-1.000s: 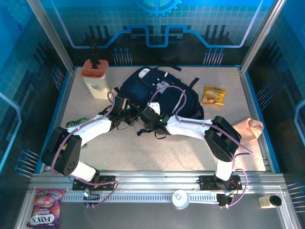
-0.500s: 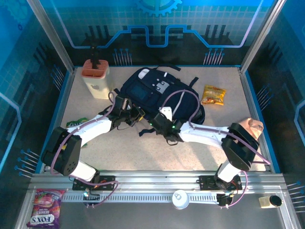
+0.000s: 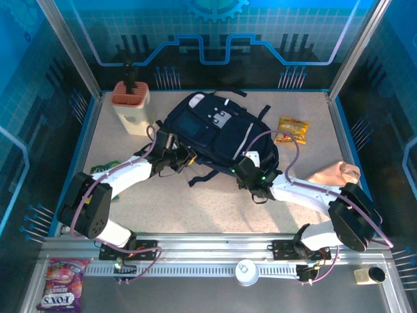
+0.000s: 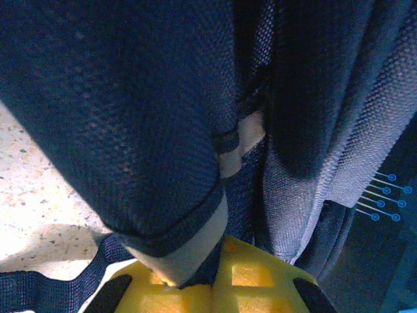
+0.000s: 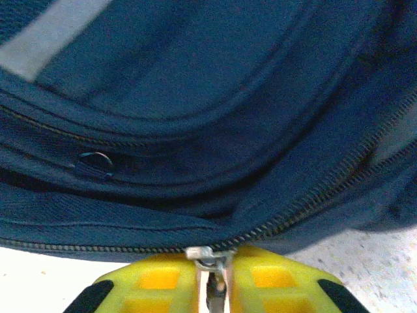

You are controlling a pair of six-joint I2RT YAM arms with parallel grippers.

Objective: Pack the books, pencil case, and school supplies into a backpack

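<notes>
Since a moment ago the right arm has swung out from over the bag's middle, and its right pincer point(image 3: 251, 172) now sits at the 5 o'clock corner of the backpack point(image 3: 215, 130). The left arm has hardly shifted.

In the right wrist view the right pincer point(image 5: 214, 287) is pressed together on the small metal zipper pull point(image 5: 207, 255), with the line of zipper teeth point(image 5: 313, 202) curving away toward 2 o'clock. The left pincer point(image 3: 182, 156) is at the bag's 8 o'clock edge, and up close the left pincer point(image 4: 215, 280) pinches a fold of the navy cloth with a pale trim.

I'd judge the backpack soft and floppy: the cloth will bunch and drag along sooner than let a zip run, so it wants bracing on one side while the pull is drawn on the other. The pull is tiny and could slip out.

The bag is navy, with thin white stripes, pale patches and black straps, and lies flat toward 12 o'clock on the speckled counter point(image 3: 195, 202), with a yellow-orange snack packet point(image 3: 291, 129) at its 3 o'clock.
</notes>
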